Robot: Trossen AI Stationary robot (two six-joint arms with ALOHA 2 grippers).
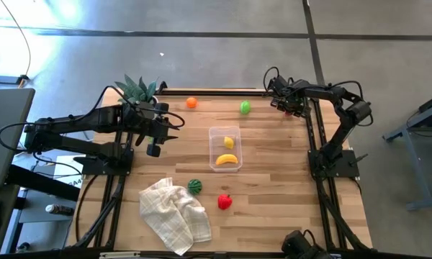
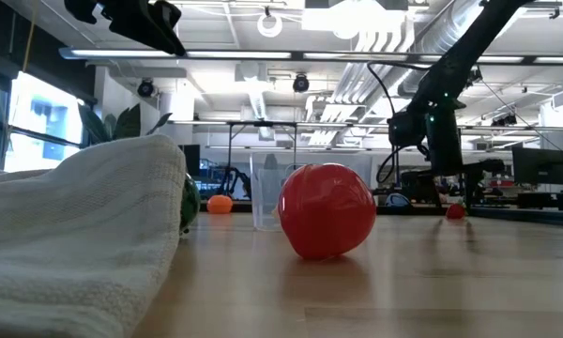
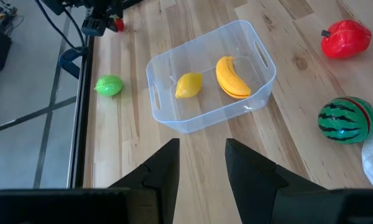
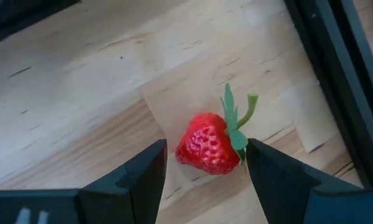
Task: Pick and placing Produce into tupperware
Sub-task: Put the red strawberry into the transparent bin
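A: The tub [image 1: 225,148] sits near the middle of the tabletop [image 1: 273,187], with a banana [image 1: 227,160] and a lemon [image 1: 229,142] already in it. What worries you?

B: The strawberry [image 4: 210,143]. It lies at about 2 o'clock from the tub, hard by the frame rail at the tabletop's edge, on a pale paper patch. The right claw [image 4: 202,171] is low over it, fingers apart on either side, not yet gripping

A: So a bad close?

B: I'd judge so. The berry is rounded and tapered; if the fingers meet it off-centre it could squirt out and roll toward the rail or off the edge. The stem [image 4: 241,115] may also catch a finger

A: And the left claw [image 3: 201,165]?

B: Raised at roughly 9 o'clock of the tub, fingers apart, holding nothing. If both arms head for the tub together, they could crowd each other

A: Other loose pieces?

B: The lime [image 1: 245,107] at 12, orange [image 1: 191,103] at 11, melon [image 1: 194,186] touching the cloth [image 1: 174,213] at 7, and a red fruit [image 1: 224,201] at 6. The melon may drag the cloth when lifted
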